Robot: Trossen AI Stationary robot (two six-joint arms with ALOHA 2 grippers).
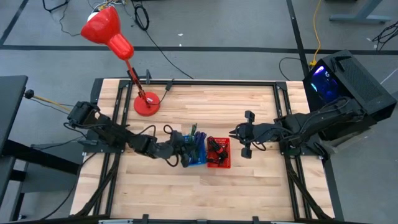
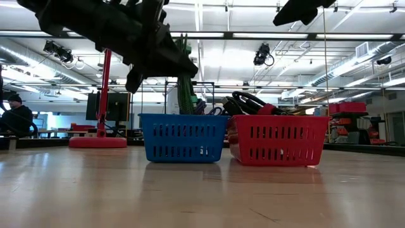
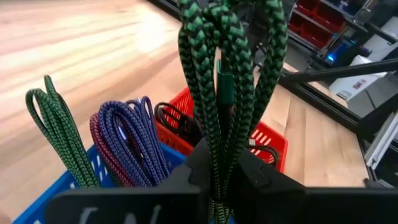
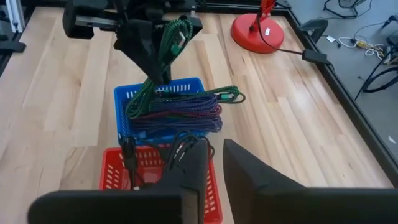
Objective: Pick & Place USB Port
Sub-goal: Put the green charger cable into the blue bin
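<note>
A blue basket (image 1: 198, 155) and a red basket (image 1: 219, 154) stand side by side at the table's middle. My left gripper (image 1: 179, 149) is over the blue basket, shut on a green-and-black braided cable bundle (image 3: 214, 68). A second green cable (image 3: 57, 134) and a purple cable (image 3: 134, 143) rest in the blue basket (image 4: 158, 93). Dark cables (image 4: 180, 149) lie in the red basket (image 4: 118, 177). My right gripper (image 4: 214, 158) is open and empty, just to the right of the red basket (image 2: 278, 139). My left gripper pinches several strands of the green-and-black bundle (image 3: 217, 146) between its two fingers. The fingers come slanting down from the table's left side. The loops stick up past the fingers (image 4: 177, 34). The rest hangs down into the blue basket (image 4: 142, 99).
A red desk lamp stands with its base (image 1: 146, 103) at the table's far left. A black computer case (image 1: 348, 81) sits beyond the right edge. Bare wooden tabletop (image 1: 205, 193) lies near the front edge. A person (image 2: 12, 114) sits far off in the room.
</note>
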